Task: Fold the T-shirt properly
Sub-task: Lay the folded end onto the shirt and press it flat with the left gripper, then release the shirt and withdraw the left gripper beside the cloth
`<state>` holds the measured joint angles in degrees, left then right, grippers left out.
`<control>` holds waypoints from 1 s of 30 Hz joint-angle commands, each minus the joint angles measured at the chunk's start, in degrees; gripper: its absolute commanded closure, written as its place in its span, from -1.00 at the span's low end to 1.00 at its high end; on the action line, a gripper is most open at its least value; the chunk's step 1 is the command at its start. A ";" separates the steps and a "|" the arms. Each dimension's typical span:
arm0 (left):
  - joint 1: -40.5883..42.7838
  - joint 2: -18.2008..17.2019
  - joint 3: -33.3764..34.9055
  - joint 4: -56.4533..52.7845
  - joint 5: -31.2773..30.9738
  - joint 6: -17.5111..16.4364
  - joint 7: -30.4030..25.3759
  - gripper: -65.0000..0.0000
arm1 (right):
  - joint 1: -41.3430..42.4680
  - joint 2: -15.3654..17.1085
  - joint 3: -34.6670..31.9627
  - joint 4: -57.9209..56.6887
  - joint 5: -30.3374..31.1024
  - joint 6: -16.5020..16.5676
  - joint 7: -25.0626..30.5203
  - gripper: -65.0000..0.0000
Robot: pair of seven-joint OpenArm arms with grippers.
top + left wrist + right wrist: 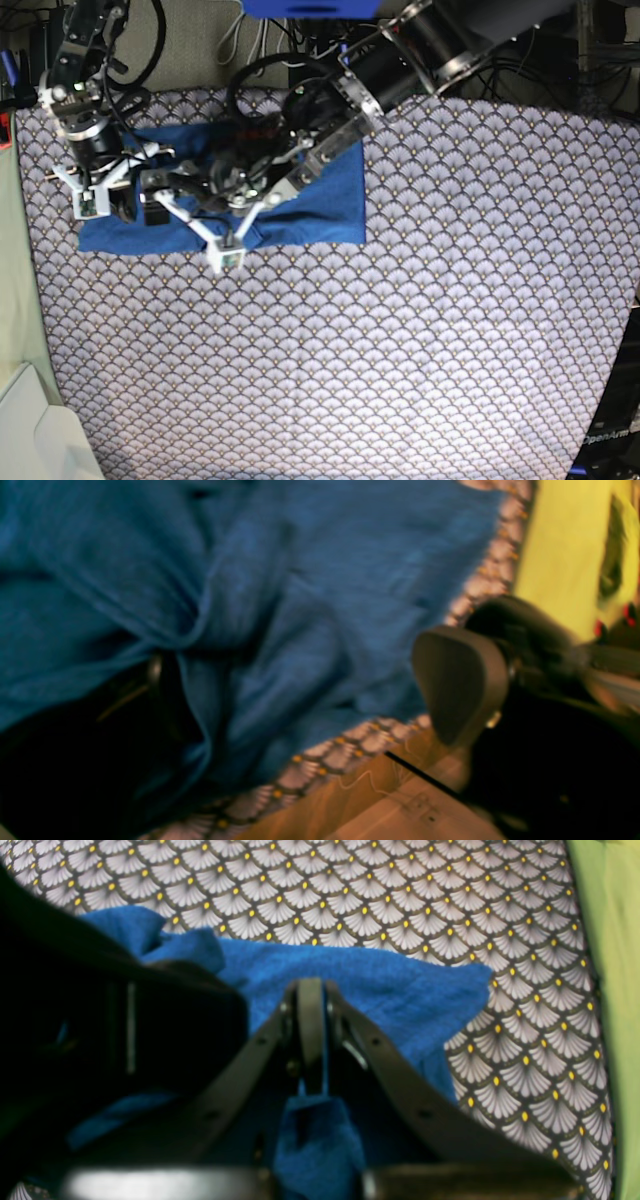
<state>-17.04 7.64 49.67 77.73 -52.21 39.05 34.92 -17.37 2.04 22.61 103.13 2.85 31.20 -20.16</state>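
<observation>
- Two arms work over one garment: the medium-blue, soft knit T-shirt (pixel 300 215) lies in the upper left of the base view on the scale-patterned tablecloth (pixel 420 330), bunched into a rough rectangle.
- Right gripper (pixel 311 1040): its jaws are pressed together, and the right wrist view shows no fabric pinched between them, at the shirt's left end in the base view.
- Left gripper (pixel 225 200): the left wrist view is blurred, but one dark finger (pixel 457 682) stands apart from the cloth and its mate shows far off at the left of that frame, so the jaws look spread with nothing held.
- Handling, as a judgement: the knit looks light, limp and prone to wrinkling; it will drape and slide over itself rather than hold a crease, so it wants a pinch at a hem or corner, both layers together, and a slow drag.
- Edges: the shirt's lower hem runs straight across the cloth in the base view; a green surface (pixel 610 990) borders the tablecloth just beside the right gripper.
- Open room: the wide bare stretch of tablecloth toward the lower right of the base view gives space for spreading or carrying a fold.
</observation>
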 commanded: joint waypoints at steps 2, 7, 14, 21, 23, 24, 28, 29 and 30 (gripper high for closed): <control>-1.29 1.36 0.57 3.54 -4.10 0.95 -0.06 -0.83 | 0.18 0.37 0.11 1.18 0.80 0.05 1.57 1.00; -1.38 -0.30 -2.94 6.97 -4.28 0.95 -1.03 -0.36 | 0.27 0.37 0.11 1.26 0.88 0.05 1.57 1.00; 0.82 -5.49 -7.60 12.33 -4.81 0.95 -2.52 0.18 | 0.62 -0.86 -0.06 1.18 0.88 0.05 1.57 1.00; 2.40 -17.97 -10.07 14.97 -4.81 0.95 -2.78 0.17 | 0.62 -3.76 -4.98 4.60 0.88 1.11 1.48 1.00; 3.72 -21.49 -12.26 15.85 -4.89 0.95 -2.61 0.25 | 0.71 -5.60 -7.89 5.92 0.62 1.11 1.48 1.00; 4.69 -22.98 -13.49 16.55 -5.25 0.95 -2.52 0.32 | 0.71 -6.40 -8.68 6.36 0.53 1.11 1.48 1.00; 8.47 -27.81 -20.18 20.77 -11.40 0.95 -2.43 0.61 | 1.67 -9.30 -12.90 6.45 0.44 0.93 -0.54 1.00; 8.91 -28.87 -21.49 21.12 -13.07 0.95 -2.43 0.64 | 2.02 -9.91 -13.78 6.45 0.53 0.93 -2.03 1.00; 9.17 -29.84 -22.72 21.21 -14.83 0.95 -2.43 0.68 | 2.73 -10.44 -15.01 6.45 0.71 0.93 -3.35 1.00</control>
<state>-7.05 -22.00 27.27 98.06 -61.32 38.13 32.56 -15.22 -7.88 7.92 108.40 2.28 32.05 -25.89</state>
